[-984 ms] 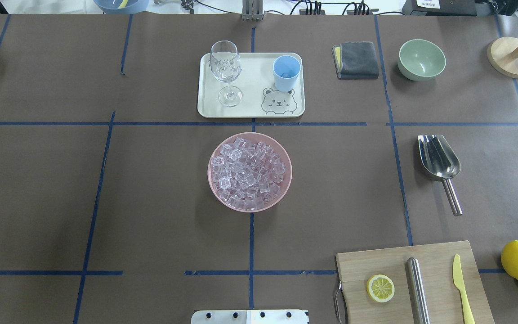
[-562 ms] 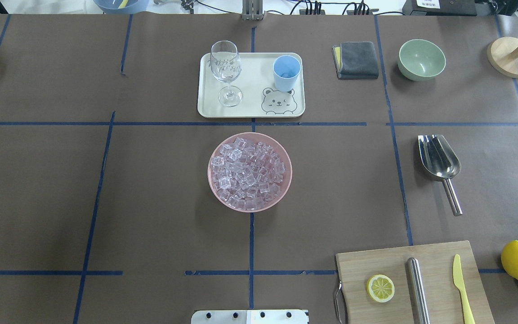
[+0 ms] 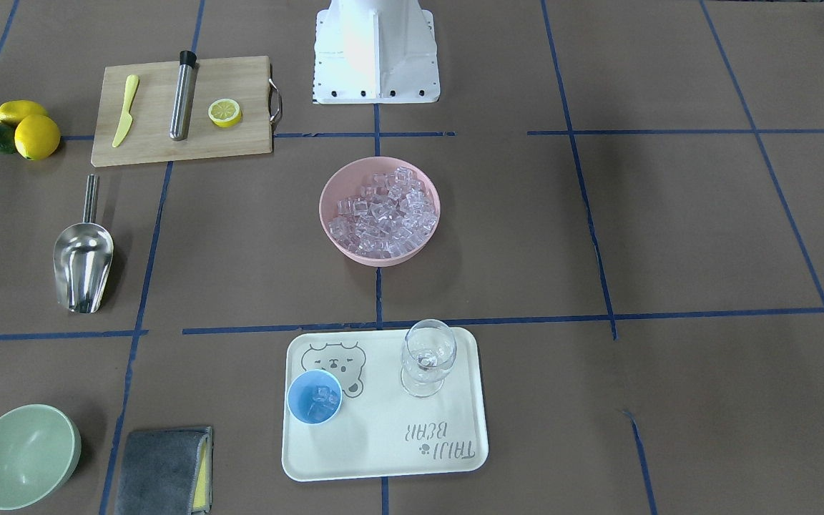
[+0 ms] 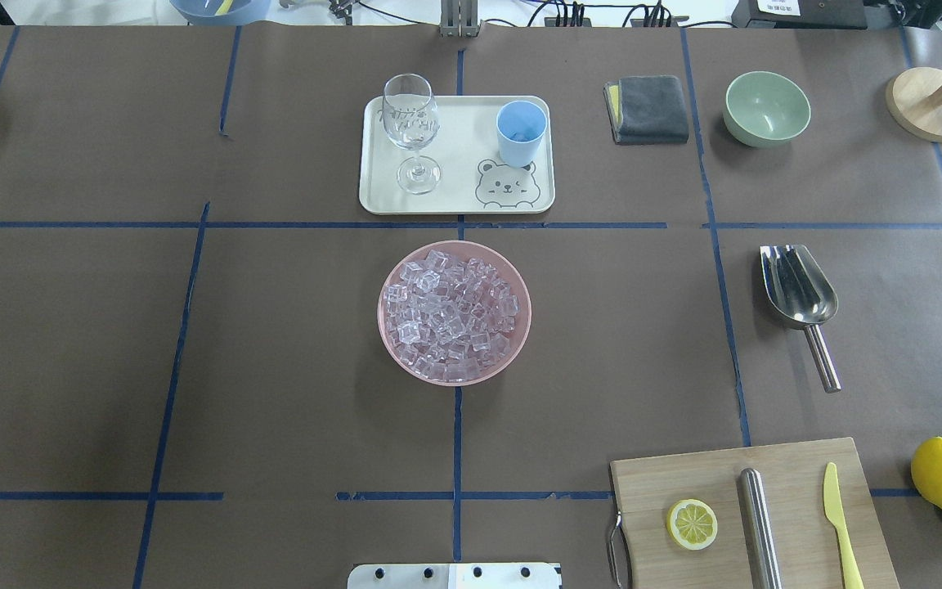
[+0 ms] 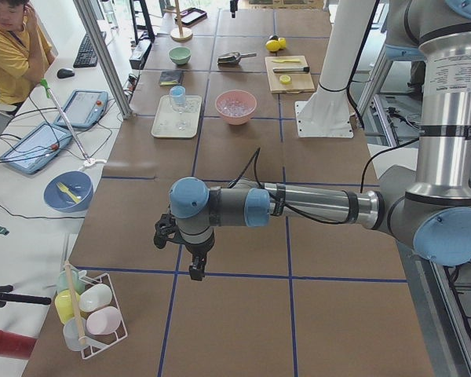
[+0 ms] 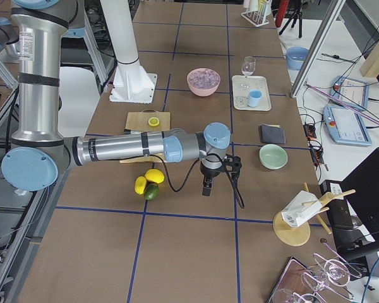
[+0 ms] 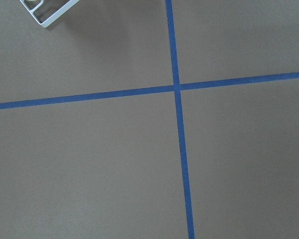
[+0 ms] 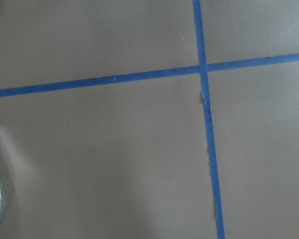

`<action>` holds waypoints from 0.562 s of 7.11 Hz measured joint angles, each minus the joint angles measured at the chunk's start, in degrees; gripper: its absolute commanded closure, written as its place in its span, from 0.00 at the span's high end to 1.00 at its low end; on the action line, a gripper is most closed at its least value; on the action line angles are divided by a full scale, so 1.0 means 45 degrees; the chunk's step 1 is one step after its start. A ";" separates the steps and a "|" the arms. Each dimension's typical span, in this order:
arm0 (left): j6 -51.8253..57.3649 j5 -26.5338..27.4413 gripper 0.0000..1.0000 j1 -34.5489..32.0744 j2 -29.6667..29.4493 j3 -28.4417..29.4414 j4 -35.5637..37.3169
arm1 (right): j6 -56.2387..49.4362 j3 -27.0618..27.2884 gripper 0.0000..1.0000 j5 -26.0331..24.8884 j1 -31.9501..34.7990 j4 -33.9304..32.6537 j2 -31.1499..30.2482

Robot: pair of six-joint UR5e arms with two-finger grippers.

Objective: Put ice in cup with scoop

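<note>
The left gripper (image 5: pixel 195 271) hangs above the table (image 5: pixel 235 314) and points down. It shows only in the left side view, so I cannot tell if its fingers are apart or together. Its wrist camera sees brown table paper, crossed blue tape and a corner of a white rack (image 7: pixel 50 12).

The right gripper (image 6: pixel 206 188) also hangs above the table and points down, near the lemons (image 6: pixel 148 183). It shows in both side views, but its state I cannot tell either.

The scoop (image 4: pixel 798 290) lies flat on the table on the right gripper's side. Its trough points away from the robot, its handle points toward the robot, and nothing touches it. In the right side view the arm covers it, so I cannot tell how near it is to that gripper.

The cup (image 3: pixel 314 395) stands upright on the tray (image 3: pixel 383 429), well apart from both grippers and farther from the robot than each of them. A few cubes lie inside it. Most of the ice (image 4: pixel 453 315) fills the pink bowl (image 4: pixel 381 319), which stands between the two grippers and well apart from each. The wine glass (image 4: pixel 411 123) stands on the same tray, on the left gripper's side of the cup, not touching it.
</note>
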 measured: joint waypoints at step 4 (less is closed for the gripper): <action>0.0030 0.0003 1.00 -0.0012 0.0107 -0.0065 0.0027 | -0.2418 -0.0080 1.00 0.0276 0.0892 -0.2281 0.0498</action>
